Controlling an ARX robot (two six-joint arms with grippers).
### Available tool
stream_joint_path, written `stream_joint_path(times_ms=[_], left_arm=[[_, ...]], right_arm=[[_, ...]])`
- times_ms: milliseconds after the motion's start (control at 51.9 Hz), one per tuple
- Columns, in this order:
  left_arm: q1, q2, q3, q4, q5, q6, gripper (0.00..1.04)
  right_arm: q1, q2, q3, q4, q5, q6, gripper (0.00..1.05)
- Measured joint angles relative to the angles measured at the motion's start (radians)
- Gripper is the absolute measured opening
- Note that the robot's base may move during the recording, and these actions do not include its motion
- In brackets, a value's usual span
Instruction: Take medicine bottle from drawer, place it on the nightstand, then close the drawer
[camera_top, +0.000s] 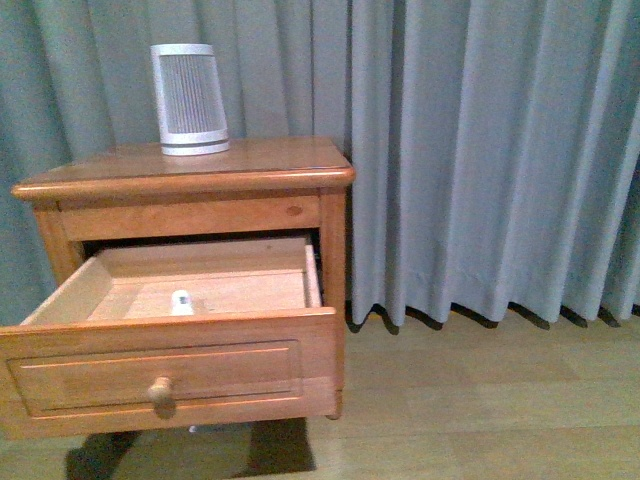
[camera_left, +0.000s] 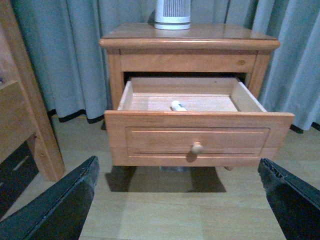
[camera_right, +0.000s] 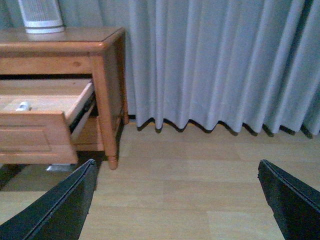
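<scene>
Left gripper (camera_left: 177, 165): we see both dark fingers (camera_left: 65, 205) at the frame's lower corners, spread wide, nothing between them. It hangs over the floor (camera_top: 480, 400) in front of the nightstand, facing the drawer squarely and well apart from it.

Right gripper (camera_right: 176, 165): fingers (camera_right: 290, 200) likewise wide apart and holding nothing, over bare floor off the nightstand's right front corner.

Drawer (camera_top: 170, 370): pulled well out. We note the panelled front with its knob (camera_top: 160, 388) at mid-width, and the pale interior showing.

Bottle (camera_top: 182, 301): inside the drawer, on the drawer floor, near the front edge and about midway between the side walls. It is small and white. It lies on its side. It is touched by neither gripper. It also shows in the left wrist view (camera_left: 177, 105) and the right wrist view (camera_right: 22, 106).

Nightstand (camera_top: 270, 160): glossy top. A white slatted device (camera_top: 188, 98) stands at the rear edge, left of centre.

A wooden post (camera_left: 30, 100) stands beside the nightstand in the left wrist view.

Grey curtain (camera_top: 480, 150) hangs behind, down to the floor.
</scene>
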Motion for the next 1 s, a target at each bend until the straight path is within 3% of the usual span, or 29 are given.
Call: stream_joint_path(times_ms=[424,520,597,790,1002], left_arm=[[0.0,-0.003,0.0,0.0,-0.008,0.0,0.98],[0.0,-0.003,0.0,0.0,-0.008,0.0,0.98],[0.0,-0.002,0.0,0.0,-0.005,0.0,0.98],[0.0,-0.003,0.0,0.0,-0.004,0.0,0.98],[0.0,-0.003,0.0,0.0,-0.004,0.0,0.98]], right_arm=[[-0.001,-0.001,0.0,0.0,-0.011,0.0,0.98],[0.039,0.074,0.008,0.006,0.143,-0.022,0.98],[0.047,0.265,0.046,0.135,0.202,-0.021,0.98],[0.046,0.799,0.279,0.433,0.208,-0.014,0.98],[0.073,1.292,0.647,0.377,0.19,0.003,0.98]])
